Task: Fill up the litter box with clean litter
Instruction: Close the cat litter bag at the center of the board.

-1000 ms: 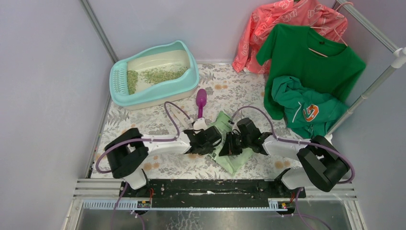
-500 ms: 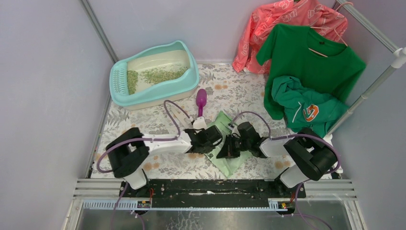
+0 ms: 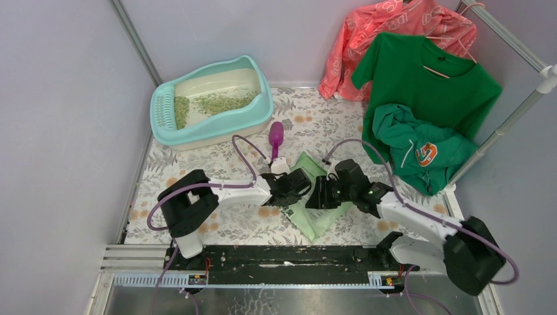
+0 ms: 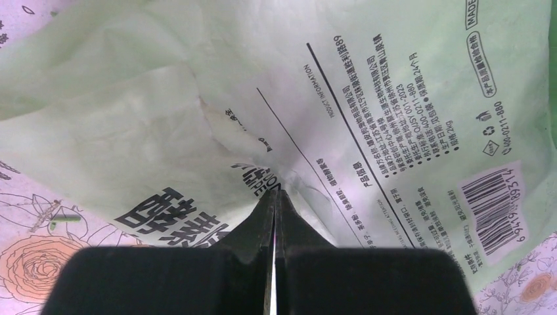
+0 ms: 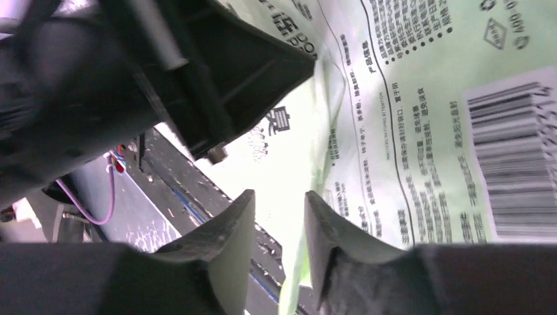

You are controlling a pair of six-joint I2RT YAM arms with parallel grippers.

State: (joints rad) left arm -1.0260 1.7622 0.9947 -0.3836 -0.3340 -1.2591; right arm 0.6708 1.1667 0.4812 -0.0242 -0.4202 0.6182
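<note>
The litter box (image 3: 213, 126) stood at the far left of the bench (image 3: 161, 175), against the wall, with the clean litter (image 3: 220, 102) spread thinly across the middle of its cream basin and bare floor showing at the raised back. Such granules are judged loose and free-flowing: they cannot be pinched and must be carried in a container. That container, the light green printed bag (image 4: 394, 98), lay nearly flat near the front centre of the bench, well apart from the box. Its film looked thin, soft and slippery, best taken at a gathered fold or corner. The left end effector (image 4: 274, 197) was fully closed on a pucker of the film. The right end effector (image 5: 279, 203) stood partly open, with an edge of film running through the gap between its fingers, unclamped. A purple scoop (image 3: 276, 138) lay between bag and box, on the likely path. The box's turquoise rim would have to be cleared. A coral garment (image 3: 394, 33) and green shirts (image 3: 427, 85) hung at the far right, out of the way.
</note>
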